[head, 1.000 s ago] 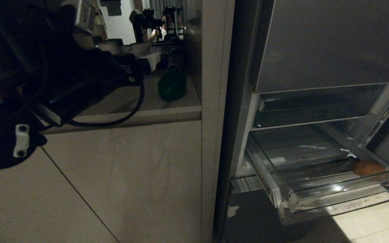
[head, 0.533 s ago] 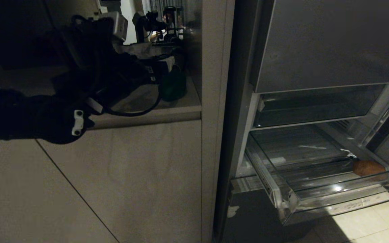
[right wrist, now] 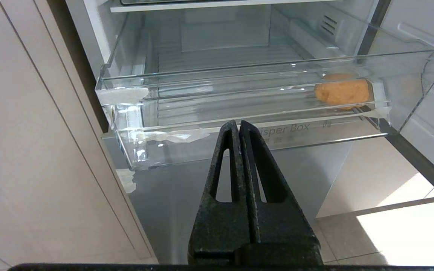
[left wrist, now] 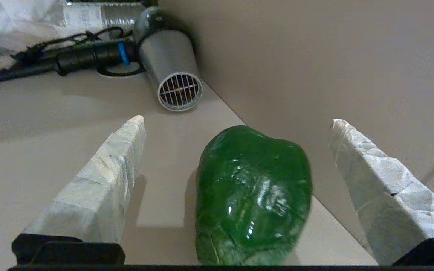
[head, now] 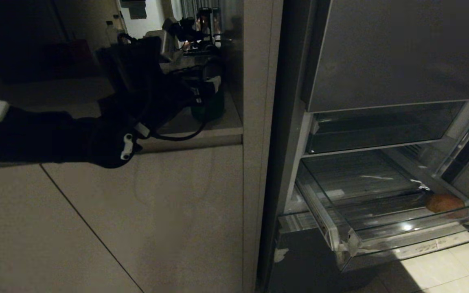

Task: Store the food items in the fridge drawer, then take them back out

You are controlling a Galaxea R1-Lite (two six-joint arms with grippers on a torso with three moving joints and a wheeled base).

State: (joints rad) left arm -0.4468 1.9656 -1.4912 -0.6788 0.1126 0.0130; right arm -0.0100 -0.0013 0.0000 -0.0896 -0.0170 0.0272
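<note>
A glossy green bell pepper [left wrist: 252, 199] lies on the beige counter beside the cupboard wall. My left gripper [left wrist: 237, 121] is open, with one white-wrapped finger [left wrist: 104, 188] on each side of the pepper and a gap to both. In the head view the left gripper [head: 212, 87] covers most of the pepper [head: 214, 110]. The tan potato [head: 444, 203] rests in the right end of the pulled-out clear fridge drawer [head: 401, 240]. My right gripper [right wrist: 238, 122] is shut and empty, hanging below and in front of the drawer [right wrist: 202, 86], where the potato [right wrist: 341, 94] shows through the wall.
A grey hair dryer [left wrist: 171, 71], a black corded tool [left wrist: 70, 60] and a water bottle [left wrist: 100, 13] lie behind the pepper. The cupboard wall [left wrist: 315, 56] runs close along the pepper. Another closed clear drawer [head: 381, 126] sits above the open one.
My left arm has reached farther across the counter, bringing the open gripper from short of the pepper to around it. The drawer, the potato and the right arm have not moved.
</note>
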